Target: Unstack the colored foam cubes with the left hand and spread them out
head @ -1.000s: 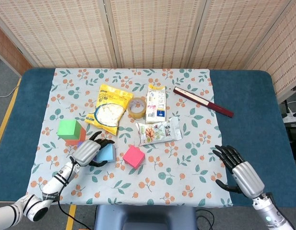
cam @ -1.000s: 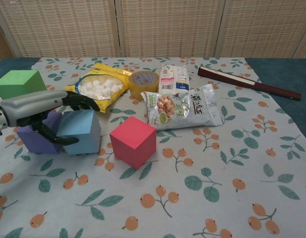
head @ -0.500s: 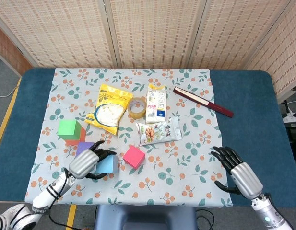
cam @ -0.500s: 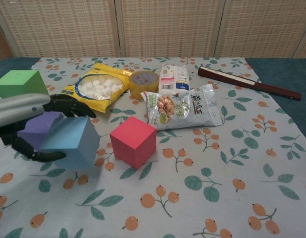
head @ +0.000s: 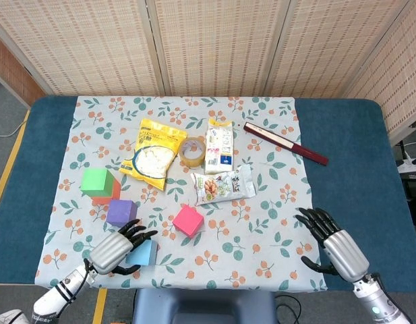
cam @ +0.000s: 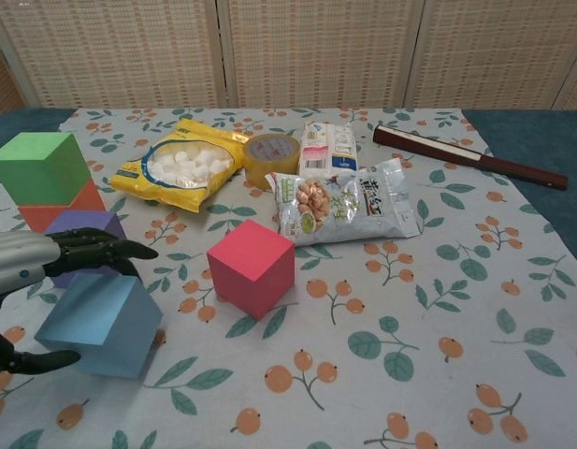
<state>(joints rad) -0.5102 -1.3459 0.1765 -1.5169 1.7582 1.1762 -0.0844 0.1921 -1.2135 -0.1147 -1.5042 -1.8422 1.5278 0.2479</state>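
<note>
A foam cube [head: 142, 254] sits at the lower left of the head view, in the left hand [head: 112, 249]. Another cube [head: 121, 212] lies above it, a stacked pair [head: 98, 184] higher left, a lone cube [head: 189, 220] toward centre. Snack bags [head: 222, 185] and a tape roll [head: 193, 151] lie above centre.

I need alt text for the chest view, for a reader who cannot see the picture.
A robot's left hand holds a light blue foam cube at the near left of a floral tablecloth. A pink cube and a purple cube sit apart, a green cube is stacked on an orange one, and snack bags lie behind.
</note>
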